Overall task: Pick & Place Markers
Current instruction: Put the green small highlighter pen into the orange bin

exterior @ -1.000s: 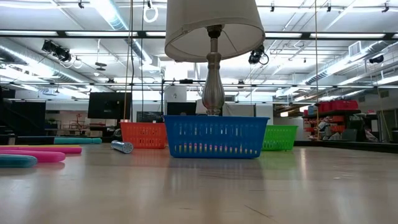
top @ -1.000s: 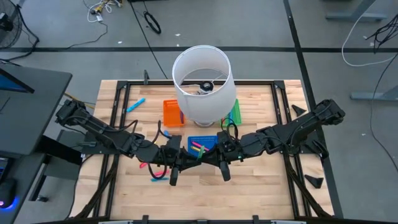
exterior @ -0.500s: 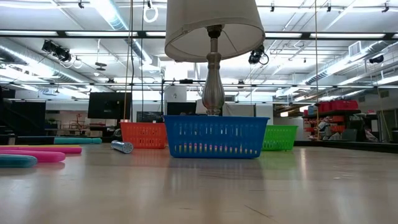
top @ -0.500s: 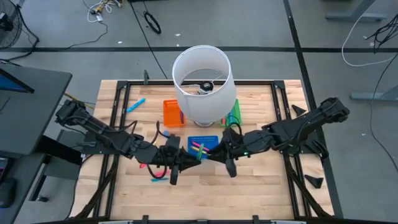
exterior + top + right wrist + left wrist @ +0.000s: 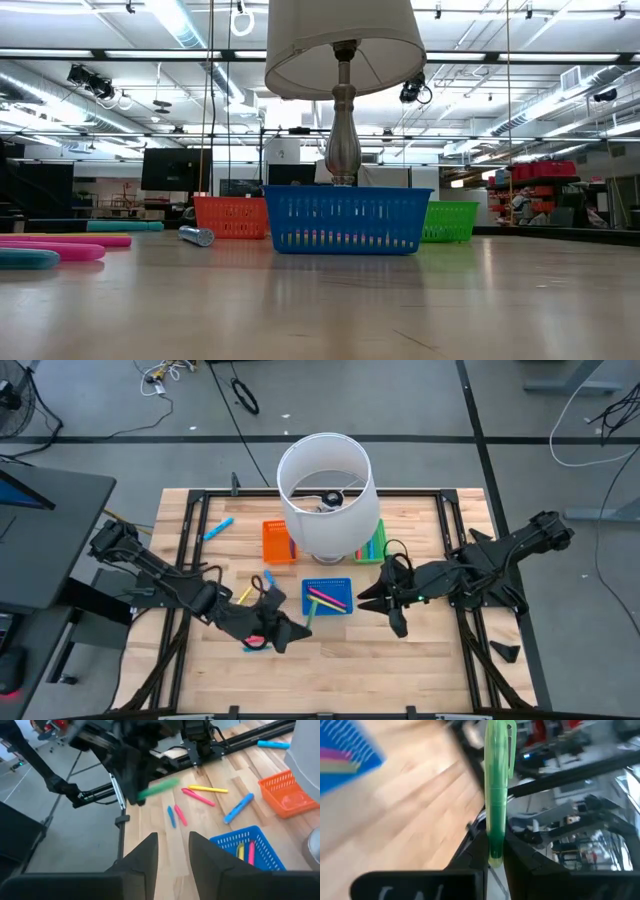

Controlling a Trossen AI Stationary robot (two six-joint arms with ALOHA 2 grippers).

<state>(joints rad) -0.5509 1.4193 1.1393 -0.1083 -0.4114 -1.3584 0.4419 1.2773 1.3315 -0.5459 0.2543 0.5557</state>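
Right now my left pincer [image 5: 492, 851] pinches a green marker [image 5: 496, 790] by one end, its long axis running straight out ahead of the fingers. Ahead and off to one side sits the blue tray [image 5: 328, 597], nearer this arm; my right pincer [image 5: 172, 852], empty, stands spread beyond it.

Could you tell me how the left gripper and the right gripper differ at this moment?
The left gripper is shut on a green marker, while the right gripper is open and holds nothing. The left gripper sits at the near-left side of the blue tray, close to loose markers on the table; the right gripper is on the tray's right side. Both hover near the blue tray, each with two dark fingers.
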